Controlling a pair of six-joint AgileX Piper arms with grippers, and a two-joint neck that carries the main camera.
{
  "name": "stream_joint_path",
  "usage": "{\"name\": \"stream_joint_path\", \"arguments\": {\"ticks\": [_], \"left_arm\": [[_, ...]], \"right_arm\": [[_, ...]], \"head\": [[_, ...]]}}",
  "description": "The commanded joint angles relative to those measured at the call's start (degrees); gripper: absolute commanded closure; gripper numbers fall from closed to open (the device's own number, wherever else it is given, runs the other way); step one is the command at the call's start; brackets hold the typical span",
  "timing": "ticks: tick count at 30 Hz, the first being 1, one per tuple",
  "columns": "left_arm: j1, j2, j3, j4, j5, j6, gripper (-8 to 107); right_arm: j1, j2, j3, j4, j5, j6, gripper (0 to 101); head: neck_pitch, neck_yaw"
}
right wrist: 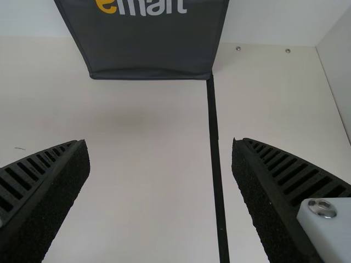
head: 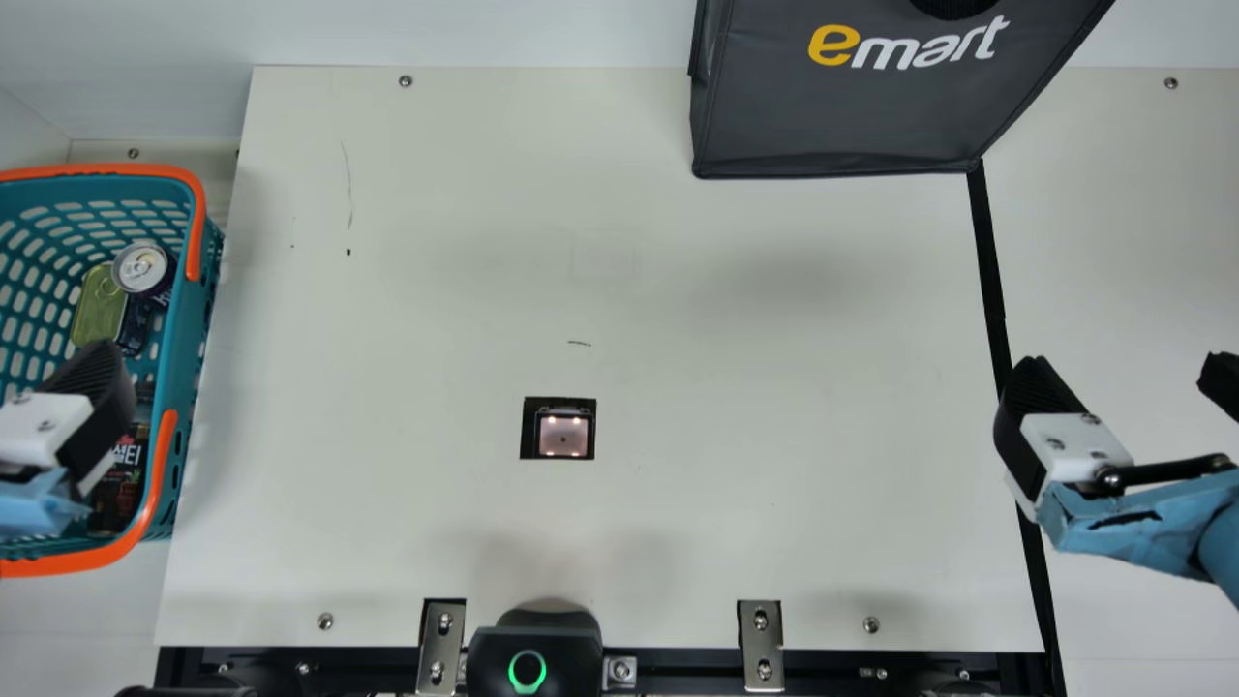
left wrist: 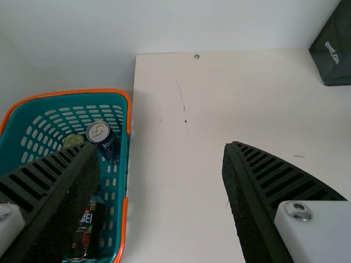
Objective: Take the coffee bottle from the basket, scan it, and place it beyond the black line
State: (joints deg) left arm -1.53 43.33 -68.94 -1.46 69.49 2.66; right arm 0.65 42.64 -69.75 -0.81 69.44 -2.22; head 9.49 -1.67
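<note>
Black coffee bottle (left wrist: 87, 231), its label lettered white above red.

A dark grey bag (head: 832, 121) stands at the far side, and a dark can (head: 143, 268) sits beside a yellow-green tin (head: 98, 308).

Left claw (head: 97, 382) and right claw (head: 1123, 366): black fingers (left wrist: 279, 175), ribs across one face, grainy texture on inner side. Behind fingers, white blocks (head: 1074, 447) with silver round-head screws (right wrist: 322, 208). Farther behind each claw, light-blue surface (head: 1176, 523); on right one, irregular black mark (head: 1125, 520). Beside right claw's white block, slim black rod (head: 1166, 471) with rounded joint.
</note>
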Motion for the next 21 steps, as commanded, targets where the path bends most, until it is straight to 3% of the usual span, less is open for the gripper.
{"name": "stream_joint_path", "arguments": {"ticks": [1, 15, 21], "left_arm": [[0.00, 0.00, 0.00, 0.00, 0.00, 0.00, 9], [0.00, 0.00, 0.00, 0.00, 0.00, 0.00, 9], [0.00, 0.00, 0.00, 0.00, 0.00, 0.00, 9]], "right_arm": [[0.00, 0.00, 0.00, 0.00, 0.00, 0.00, 10], [0.00, 0.00, 0.00, 0.00, 0.00, 0.00, 10], [0.00, 0.00, 0.00, 0.00, 0.00, 0.00, 10]], "head": [[-1.57, 1.43], [-1.57, 20.09], [-1.57, 20.09]]}}
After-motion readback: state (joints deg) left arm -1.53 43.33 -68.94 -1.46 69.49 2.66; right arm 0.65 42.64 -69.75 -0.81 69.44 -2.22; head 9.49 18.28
